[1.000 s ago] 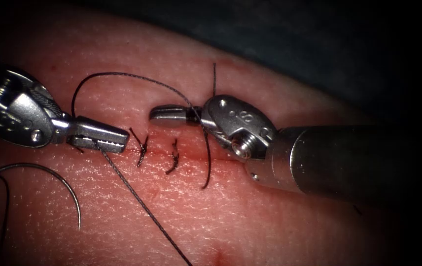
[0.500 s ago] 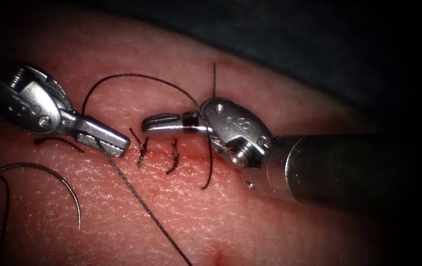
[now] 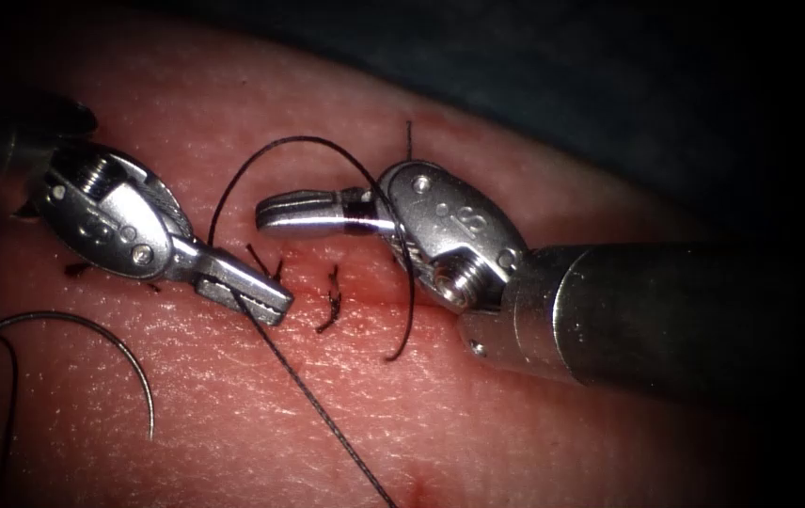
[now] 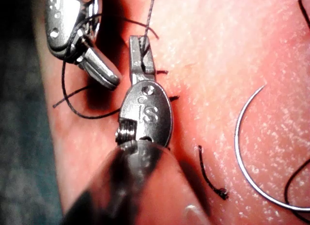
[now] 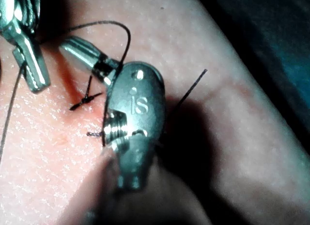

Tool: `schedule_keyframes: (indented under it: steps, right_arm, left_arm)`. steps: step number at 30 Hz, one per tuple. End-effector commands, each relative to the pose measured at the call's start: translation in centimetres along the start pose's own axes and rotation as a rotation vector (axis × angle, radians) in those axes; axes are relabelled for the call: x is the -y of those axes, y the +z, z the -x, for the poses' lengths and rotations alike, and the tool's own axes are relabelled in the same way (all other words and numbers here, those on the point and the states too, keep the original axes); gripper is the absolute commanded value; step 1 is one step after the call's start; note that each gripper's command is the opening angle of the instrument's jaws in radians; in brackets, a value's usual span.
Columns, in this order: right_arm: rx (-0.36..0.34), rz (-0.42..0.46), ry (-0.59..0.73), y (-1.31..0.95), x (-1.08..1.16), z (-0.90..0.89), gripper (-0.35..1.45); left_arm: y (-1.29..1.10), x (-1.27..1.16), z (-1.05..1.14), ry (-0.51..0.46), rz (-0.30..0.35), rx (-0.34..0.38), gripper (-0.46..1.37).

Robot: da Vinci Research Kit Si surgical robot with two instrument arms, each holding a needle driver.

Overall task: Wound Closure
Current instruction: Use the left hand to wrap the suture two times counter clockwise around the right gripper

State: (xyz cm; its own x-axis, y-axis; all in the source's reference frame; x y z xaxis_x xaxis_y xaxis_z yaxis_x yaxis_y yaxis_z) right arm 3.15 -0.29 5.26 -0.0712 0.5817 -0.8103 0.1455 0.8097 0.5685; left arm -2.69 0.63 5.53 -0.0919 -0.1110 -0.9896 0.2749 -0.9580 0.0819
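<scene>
Two tools: seen over the tissue [image 3: 478, 433], at the cut [image 3: 365, 299] with its knotted stitches [image 3: 331, 299].
Left tool [image 3: 257, 299]: its jaws are clamped on the thread [image 3: 323, 414] near their tips; the strand is seen running from them down across the tissue. In the left wrist view the thread is seen pinched between the jaws [image 4: 142, 53].
Right tool [image 3: 280, 214]: its jaws are held together with nothing gripped between them; a loop of thread is draped around them just ahead of the wrist, also seen in the right wrist view [image 5: 77, 49].
Needle [image 3: 125, 353]: it lies free on the tissue, left of the cut and well apart from both tools, held by neither and not in the tissue. It is seen in the left wrist view as a bare curve [image 4: 240, 152].
Change since one second ago: the left tool has been moved right and slightly down, so that its tips now lie over the first stitch, close to the right tool. The loop above has been drawn narrower and taller. The right tool's jaws have been shifted a little to the left. The needle has stayed where it lay.
</scene>
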Motion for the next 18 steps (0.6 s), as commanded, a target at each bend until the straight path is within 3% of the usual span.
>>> schedule_keyframes:
  steps: [1, 9, 18]
  right_arm:
    - [-0.014, 0.001, 0.002, 0.01, 0.01, -0.01, -0.35]
    - [-0.066, 0.036, 0.005, 0.05, 0.02, -0.04, -0.35]
    - [-0.054, 0.213, -0.046, 0.14, -0.02, -0.09, -0.35]
  left_arm:
    - [0.04, -0.01, 0.02, 0.001, 0.007, -0.001, -0.35]
    - [0.34, -0.03, 0.16, -0.012, 0.029, -0.019, -0.35]
    - [0.48, -0.08, -0.05, -0.013, 0.031, -0.026, -0.35]
